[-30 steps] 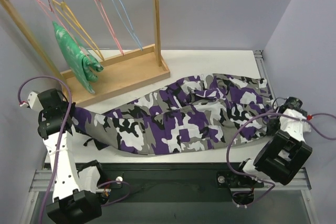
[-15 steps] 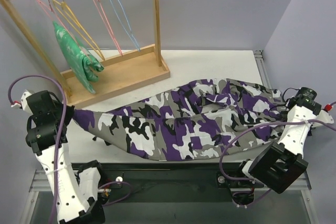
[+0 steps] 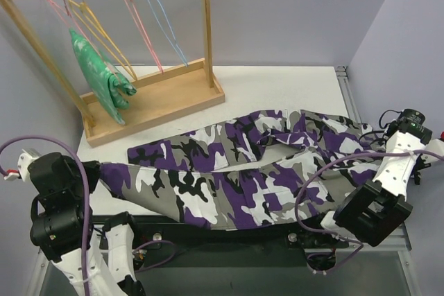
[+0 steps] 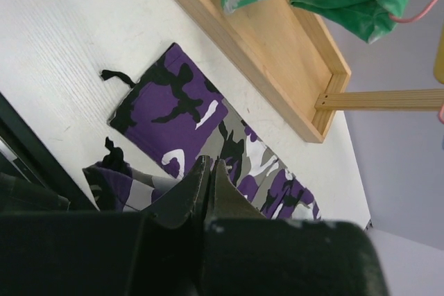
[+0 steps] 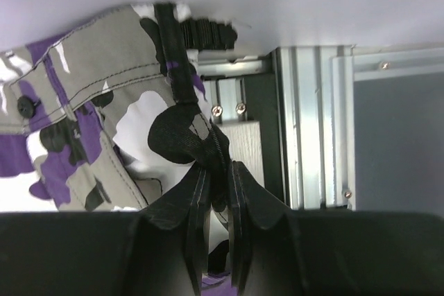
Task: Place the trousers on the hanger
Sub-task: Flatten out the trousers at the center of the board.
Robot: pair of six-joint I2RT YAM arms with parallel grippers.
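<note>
Top view: the trousers (image 3: pixel 243 171) lie strung across the lower half of the frame, from the left edge to the right, over the front of the white table (image 3: pixel 277 84). One leg lies flat on the tabletop. The other leg's end rises off the table toward the left gripper (image 3: pixel 96 167) at lower left.

Left wrist view: the left gripper (image 4: pixel 207 168) has its jaws pressed almost together, with camouflage cloth gathered at the tips, so it has the trousers (image 4: pixel 173 109) by a leg end. The free leg end lies flat just beyond, with a black cord at its hem.

Right gripper (image 3: pixel 383 136), at the right edge of the top view, sits at the waist end. Right wrist view: the right gripper (image 5: pixel 215 171) shows only a narrow slit between its jaws, and a black fold at the waistband of the trousers (image 5: pixel 76 81) is pinched in it. The cloth here hangs off the table edge over the metal frame.

The hanger (image 3: pixel 103 32) is at upper left, hooked on the top bar of the wooden rack (image 3: pixel 152 98) and well apart from the trousers. On the same bar:
- pink hangers (image 3: pixel 142 32) — one carries the green-and-white garment (image 3: pixel 97 67)
- a blue hanger (image 3: pixel 166 29), furthest right
</note>
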